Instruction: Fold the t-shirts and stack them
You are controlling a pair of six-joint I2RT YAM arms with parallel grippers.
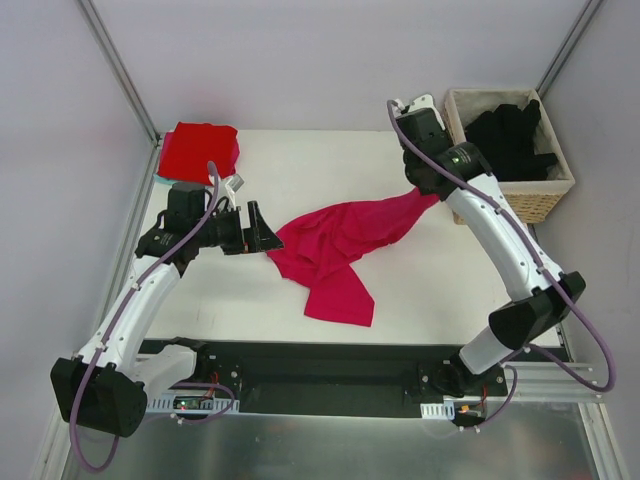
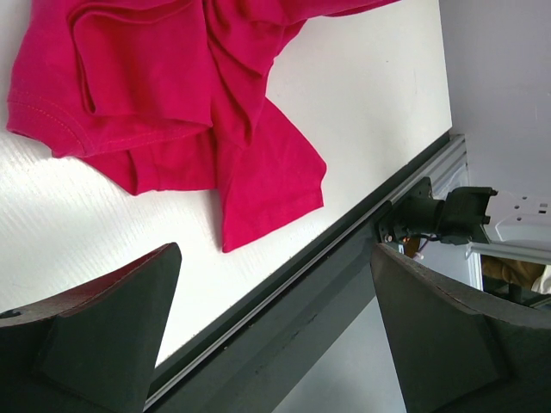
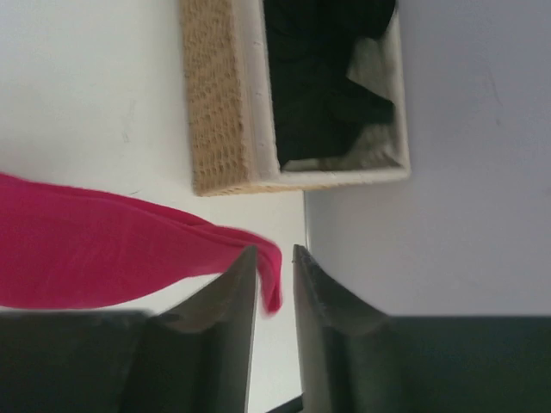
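Magenta-pink cloth fills the narrow slit of the right pincer (image 3: 275, 254). Its two fingers stand nearly closed, and the pointed end of the magenta-pink t-shirt (image 3: 95, 249) is caught between them, lying against one finger with a thin line of white showing beside it. From that end the shirt runs as a drawn-out band, raised off the desk (image 1: 300, 170), down to a loose, crumpled heap near the middle. One flap of the heap spreads toward the near edge.

In the overhead view the right pincer sits at the far right of the desk, just beside the wicker basket (image 1: 535, 205). The basket stands at the far right corner and holds the black t-shirts (image 1: 510, 135) in a dark bundle.

On the other side, the left pincer (image 2: 275, 249) is spread wide with nothing between its fingers. It points at the heap's left edge and comes close to it. In its wrist view a hemmed sleeve and folds of the shirt lie ahead of the fingers, clear of them, with the desk's dark front rail crossing below.

Behind the left arm, at the far left corner, the red t-shirt (image 1: 200, 150) lies as a flat folded square, well apart from the pink one.
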